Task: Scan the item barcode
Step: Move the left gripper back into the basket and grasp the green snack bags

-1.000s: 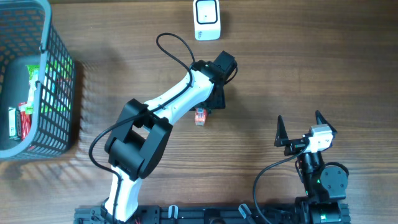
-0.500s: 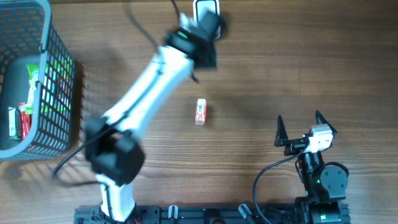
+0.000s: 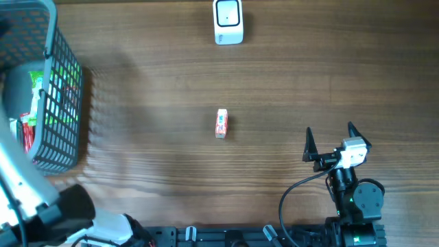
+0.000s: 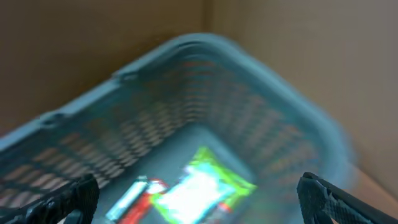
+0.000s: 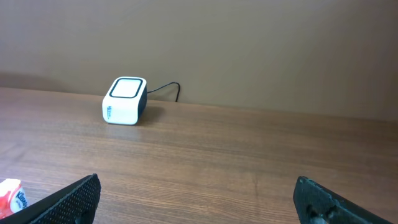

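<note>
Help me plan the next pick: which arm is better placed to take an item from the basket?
Left. The open left pincer hangs over the basket, green packet in view. The right pincer sits far across the table.

**Items cropped, blurred or illegible**

- Mesh basket (image 3: pixel 65 82): cropped by the overhead picture's left and top edges. In the left wrist view it was smeared by motion blur.
- Green packet (image 4: pixel 202 186) and red item (image 4: pixel 140 194), in the basket: blurred, kind and print not told.
- Left arm (image 3: pixel 27 185): blurred overhead and cropped at the left and bottom edges, its gripper end out of frame.
- Left gripper (image 4: pixel 199 202): only two dark tips showed, cut by the bottom edge.
- Right gripper (image 5: pixel 199 199): likewise, tips only, in its wrist view.
- Barcode scanner (image 3: pixel 228 20): side label was too small to read.
- Small item (image 3: pixel 221 123): print was illegible overhead. The right wrist view cropped it at the lower-left corner.
</note>
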Motion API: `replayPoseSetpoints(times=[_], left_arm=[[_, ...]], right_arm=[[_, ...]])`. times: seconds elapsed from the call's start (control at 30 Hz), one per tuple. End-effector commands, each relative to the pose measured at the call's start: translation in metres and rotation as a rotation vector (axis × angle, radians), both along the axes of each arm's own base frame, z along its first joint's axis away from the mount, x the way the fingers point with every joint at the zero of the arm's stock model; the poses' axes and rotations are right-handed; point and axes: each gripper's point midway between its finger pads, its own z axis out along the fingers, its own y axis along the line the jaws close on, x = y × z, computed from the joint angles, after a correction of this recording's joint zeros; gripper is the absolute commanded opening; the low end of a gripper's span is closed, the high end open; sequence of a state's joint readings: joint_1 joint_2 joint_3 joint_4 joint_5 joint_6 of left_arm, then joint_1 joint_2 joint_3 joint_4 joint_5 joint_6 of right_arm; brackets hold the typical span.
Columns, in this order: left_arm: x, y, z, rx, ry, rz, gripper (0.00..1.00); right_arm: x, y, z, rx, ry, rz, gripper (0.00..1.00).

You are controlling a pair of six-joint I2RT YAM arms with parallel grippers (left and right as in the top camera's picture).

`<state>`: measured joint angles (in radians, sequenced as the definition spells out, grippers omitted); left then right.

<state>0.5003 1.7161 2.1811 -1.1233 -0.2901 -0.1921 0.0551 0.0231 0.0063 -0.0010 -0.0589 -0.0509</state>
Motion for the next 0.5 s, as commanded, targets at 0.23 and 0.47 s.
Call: replayPoseSetpoints(times=[0.23, 0.47], left_arm=[[-0.014, 0.065, -0.143, -0.296, 0.314, -0.240, 1.00], [0.017, 0.049, -0.209, -0.430, 0.366, -0.436, 1.00]], right_arm=[[0.000, -0.002, 0.000, -0.002, -0.002, -0.011, 1.00], [0.000, -0.002, 0.000, -0.002, -0.002, -0.012, 1.00]])
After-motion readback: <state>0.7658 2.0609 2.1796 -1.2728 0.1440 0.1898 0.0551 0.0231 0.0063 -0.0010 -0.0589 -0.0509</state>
